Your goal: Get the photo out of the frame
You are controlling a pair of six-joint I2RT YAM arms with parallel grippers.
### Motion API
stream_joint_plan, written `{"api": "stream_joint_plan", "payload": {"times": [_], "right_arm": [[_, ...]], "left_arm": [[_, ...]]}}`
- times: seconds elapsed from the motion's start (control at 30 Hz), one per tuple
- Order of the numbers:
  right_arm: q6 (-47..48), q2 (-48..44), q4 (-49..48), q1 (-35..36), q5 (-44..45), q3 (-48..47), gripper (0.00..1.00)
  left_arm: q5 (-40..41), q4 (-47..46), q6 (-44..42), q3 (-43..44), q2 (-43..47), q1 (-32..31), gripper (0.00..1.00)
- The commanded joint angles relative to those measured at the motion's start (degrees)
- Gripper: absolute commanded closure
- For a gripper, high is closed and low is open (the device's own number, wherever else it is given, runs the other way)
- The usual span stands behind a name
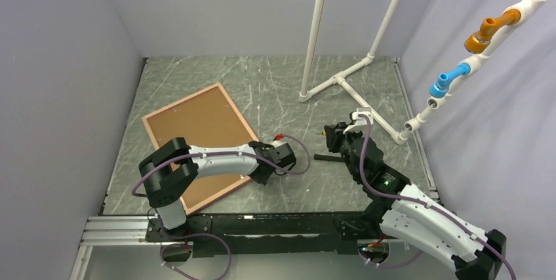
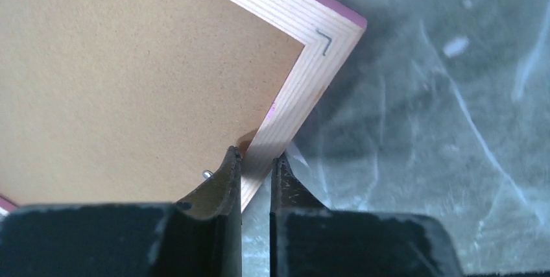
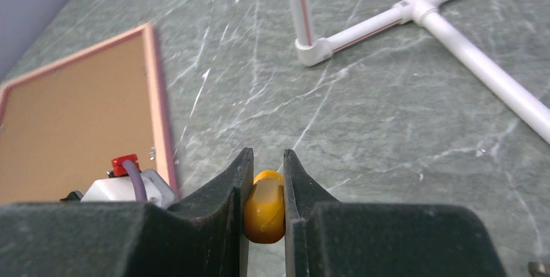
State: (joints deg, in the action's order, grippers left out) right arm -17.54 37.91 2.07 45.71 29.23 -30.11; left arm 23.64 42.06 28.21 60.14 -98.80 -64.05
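Observation:
The pink frame [image 1: 229,106] lies face down on the left of the table, with its brown backing board [image 1: 197,136] up. The photo is hidden under the board. My left gripper [image 1: 256,174] is shut on the frame's near right edge. In the left wrist view the gripper [image 2: 257,157] pinches the pale wooden border [image 2: 305,89] just below a corner, one finger over the backing board [image 2: 130,82]. My right gripper [image 1: 333,136] hovers right of the frame, shut on an orange tool handle [image 3: 264,205]. The frame also shows in the right wrist view [image 3: 157,95].
A white pipe stand [image 1: 337,80] rises at the back middle, its feet on the table. Pipes with orange and blue fittings [image 1: 488,31] run along the right wall. A thin dark bar [image 1: 326,158] lies by the right arm. A small metal tab [image 2: 206,174] sits on the board.

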Motion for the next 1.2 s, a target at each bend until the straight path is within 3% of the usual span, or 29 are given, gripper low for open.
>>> {"api": "stream_joint_plan", "payload": {"times": [0.0, 0.03, 0.2, 0.4, 0.53, 0.73, 0.93, 1.03, 1.17], "right_arm": [[-2.42, -4.04, -0.73, -0.19, 8.08, 1.08, 1.00], [-2.49, -4.83, -0.87, -0.10, 8.38, 1.51, 1.00], [-2.30, -6.28, -1.39, -0.11, 8.05, 2.33, 1.00], [-2.07, -3.56, -1.80, -0.19, 6.09, 2.01, 1.00], [-1.81, -2.33, -2.55, -0.12, 5.24, 2.15, 1.00], [-1.54, -0.33, -4.31, -0.19, 2.94, 2.18, 1.00], [-0.77, 4.22, -5.29, -0.18, 0.47, 0.97, 1.00], [-0.25, 6.64, -5.23, -0.16, -0.06, 0.04, 1.00], [-0.01, 9.88, -5.09, -0.16, -2.05, -1.61, 1.00]], "left_arm": [[0.03, -4.50, 5.93, 1.23, -3.38, 5.72, 0.96], [-0.20, -4.62, 6.72, 2.59, -4.17, 7.24, 1.00], [-1.49, -7.13, 7.09, 11.57, -10.30, 14.57, 1.00], [-5.29, -4.66, 6.62, 33.55, -22.75, 22.41, 1.00], [-12.41, -8.08, 12.63, 42.66, -28.55, 28.19, 1.00], [-28.99, -20.14, 21.02, 43.05, -28.47, 34.84, 1.00], [-35.99, -20.22, 15.89, 42.35, -23.41, 36.07, 0.50], [-37.43, -19.67, 11.39, 37.03, -17.17, 36.86, 0.35], [-39.02, -15.14, 4.15, 28.35, -6.62, 38.48, 0.30]]}}
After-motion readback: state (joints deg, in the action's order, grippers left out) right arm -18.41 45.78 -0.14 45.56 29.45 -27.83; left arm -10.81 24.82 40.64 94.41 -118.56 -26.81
